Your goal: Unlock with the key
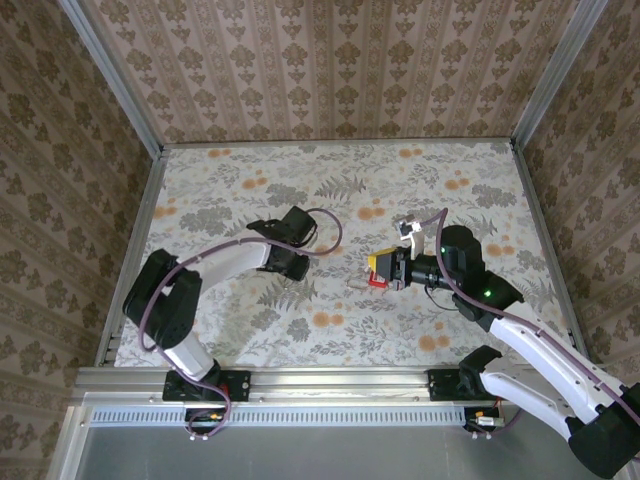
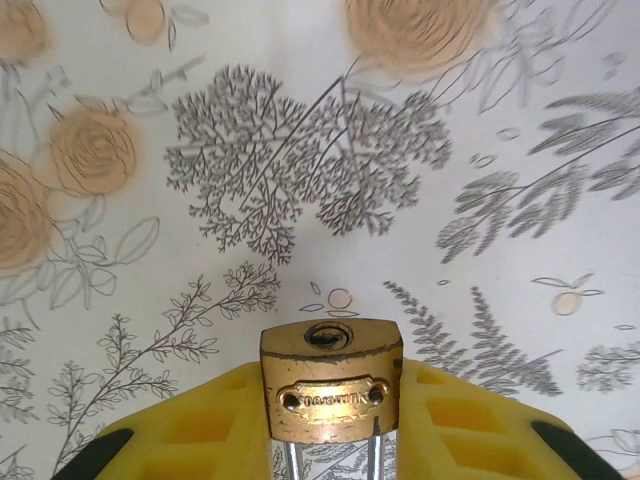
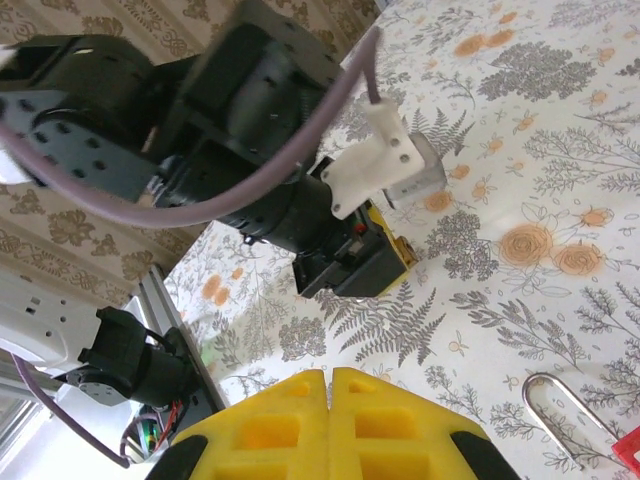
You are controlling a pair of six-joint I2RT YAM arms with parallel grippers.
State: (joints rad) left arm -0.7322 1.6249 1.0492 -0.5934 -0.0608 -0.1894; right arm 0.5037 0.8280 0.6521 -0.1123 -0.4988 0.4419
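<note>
Floral tablecloth (image 2: pixel 300 120) blurry close up. Left gripper (image 2: pixel 331 375) clamps brass padlock (image 2: pixel 332 400), lower part cut off by frame. Right gripper (image 3: pixel 328 378) pressed closed, holding key; red padlock beside it, body cropped at corner.

soft, even light covers the white floral-patterned counter (image 1: pixel 330 190); we see faint shadows beside the white left arm (image 1: pixel 235 262). from the left wrist the small brass padlock (image 2: pixel 331 385) is crisp, the far orange blooms (image 2: pixel 420 30) smeared. the right yellow jaws blur; a corner beside them blows out white.
</note>
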